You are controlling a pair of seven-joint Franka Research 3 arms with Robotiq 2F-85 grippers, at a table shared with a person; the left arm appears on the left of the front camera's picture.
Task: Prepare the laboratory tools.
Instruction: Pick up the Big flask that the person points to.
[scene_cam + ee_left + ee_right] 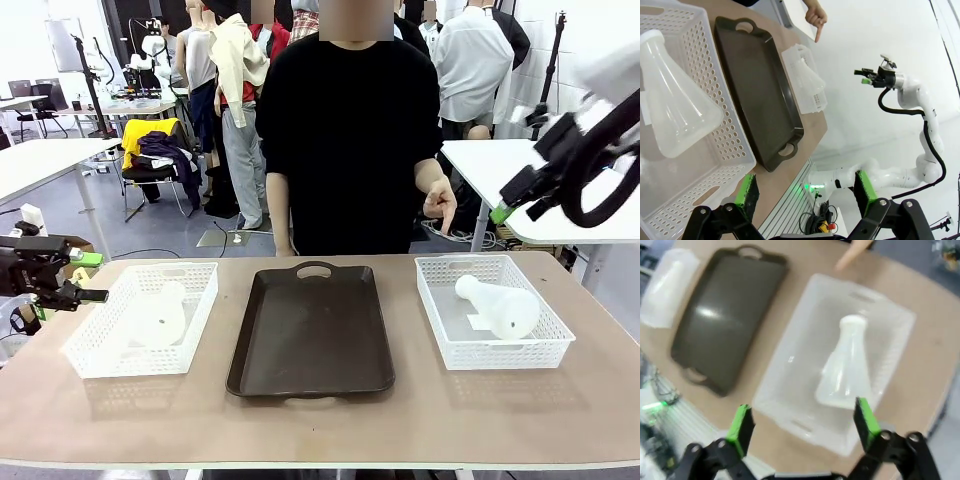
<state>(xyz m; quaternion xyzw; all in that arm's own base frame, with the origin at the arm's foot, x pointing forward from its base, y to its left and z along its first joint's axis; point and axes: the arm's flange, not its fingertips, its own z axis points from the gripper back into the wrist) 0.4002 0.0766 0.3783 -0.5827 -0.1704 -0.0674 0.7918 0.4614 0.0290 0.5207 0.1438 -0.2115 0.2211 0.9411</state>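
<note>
Two flasks: one lies on its side in each basket, neither lifted yet; the job looks to be at its start.
Left gripper (90,277): spread wide and pinching nothing, it hangs off the counter (320,430) edge at 9 o'clock of the left basket, well above its rim.
Left basket (100,365): white mesh, at 9 o'clock of the tray; its walls keep the round glassware from rolling off.
Left flask (155,322): frosted, lying flat, neck toward 1 o'clock and wide base toward the robot.
Tray (310,330): dark brown and bare, mid-counter, handles at 12 and 6 o'clock; probably where the flasks are meant to go.
Person's hand (438,200): index finger pointing down at 12 o'clock of the right basket, seemingly marking it as the one to take from.
Right basket (505,355): white mesh, at 3 o'clock of the tray.
Right flask (500,305): lying flat, neck toward 10 o'clock, base toward 4 o'clock.
Right gripper (512,208): spread and empty, held well above the counter at 2 o'clock of the right basket; its wrist camera looks down on the flask.
In the way: basket walls crowd any sideways reach, and the pointing hand sits near the far rim.
</note>
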